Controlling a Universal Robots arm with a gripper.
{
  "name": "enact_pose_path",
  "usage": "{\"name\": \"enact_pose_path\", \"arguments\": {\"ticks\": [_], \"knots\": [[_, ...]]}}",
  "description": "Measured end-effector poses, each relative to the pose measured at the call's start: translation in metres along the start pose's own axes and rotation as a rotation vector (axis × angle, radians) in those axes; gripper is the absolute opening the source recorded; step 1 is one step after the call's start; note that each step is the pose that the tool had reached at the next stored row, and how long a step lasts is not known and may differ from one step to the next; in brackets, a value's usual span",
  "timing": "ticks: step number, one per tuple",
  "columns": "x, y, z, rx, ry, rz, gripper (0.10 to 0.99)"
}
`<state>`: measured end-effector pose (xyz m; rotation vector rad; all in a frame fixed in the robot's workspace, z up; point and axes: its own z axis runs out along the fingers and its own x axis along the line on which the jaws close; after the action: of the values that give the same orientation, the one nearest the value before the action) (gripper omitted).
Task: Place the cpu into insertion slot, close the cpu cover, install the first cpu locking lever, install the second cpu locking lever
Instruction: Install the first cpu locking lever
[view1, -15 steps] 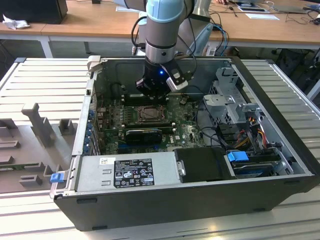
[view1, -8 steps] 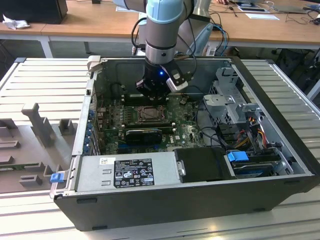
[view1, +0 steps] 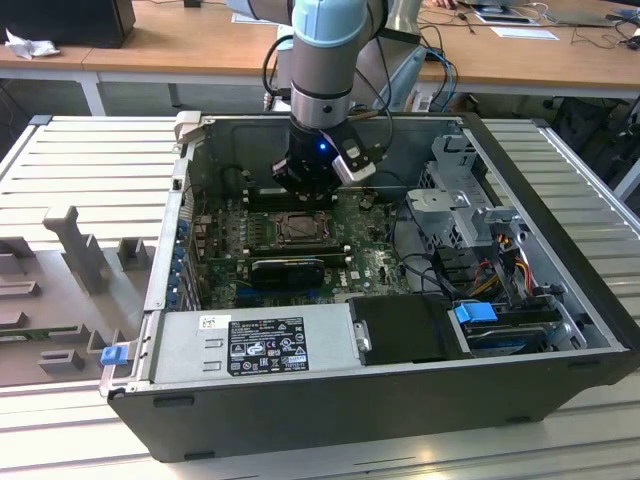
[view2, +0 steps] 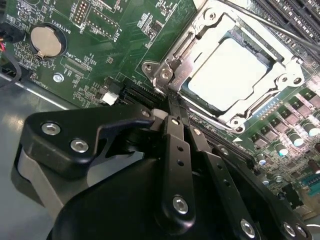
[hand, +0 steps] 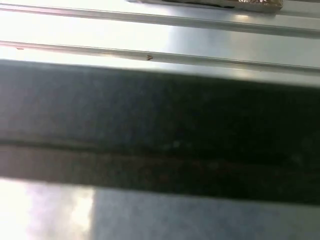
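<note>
The cpu (view2: 232, 75) lies flat in the insertion slot (view1: 299, 228) on the green motherboard, its pale silvery top showing. The cpu cover (view2: 210, 22), a silvery metal frame, lies down around it, and the chip shows through its window. A thin dark rod (view2: 270, 22) runs along one side of the socket. My gripper (view2: 171, 100) has its black fingers (view2: 176, 145) pressed together, with the tips at the cover's corner by a screw. In the exterior view the gripper (view1: 305, 195) hangs inside the open case, just behind the socket.
A coin battery (view2: 44, 40) and long black memory slots (view2: 295, 10) flank the socket. The power supply (view1: 255, 345) fills the case's near side, and a drive cage (view1: 465, 195) with cables (view1: 500, 250) stands at the exterior view's right. Grey fixtures (view1: 80, 245) sit outside the case.
</note>
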<state>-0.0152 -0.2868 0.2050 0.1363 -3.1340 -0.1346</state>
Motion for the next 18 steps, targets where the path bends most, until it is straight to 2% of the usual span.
{"name": "enact_pose_path", "arguments": {"ticks": [1,4,5,18], "knots": [[0.0000,0.0002,-0.0026,0.000,0.0000,0.000,0.106],[0.0000,0.0016,-0.0188,0.000,0.0001,0.000,0.106],[-0.0001,0.0019,-0.0220,0.000,0.0000,0.000,0.106],[0.0004,-0.0040,-0.0236,0.002,0.0011,0.000,0.106]]}}
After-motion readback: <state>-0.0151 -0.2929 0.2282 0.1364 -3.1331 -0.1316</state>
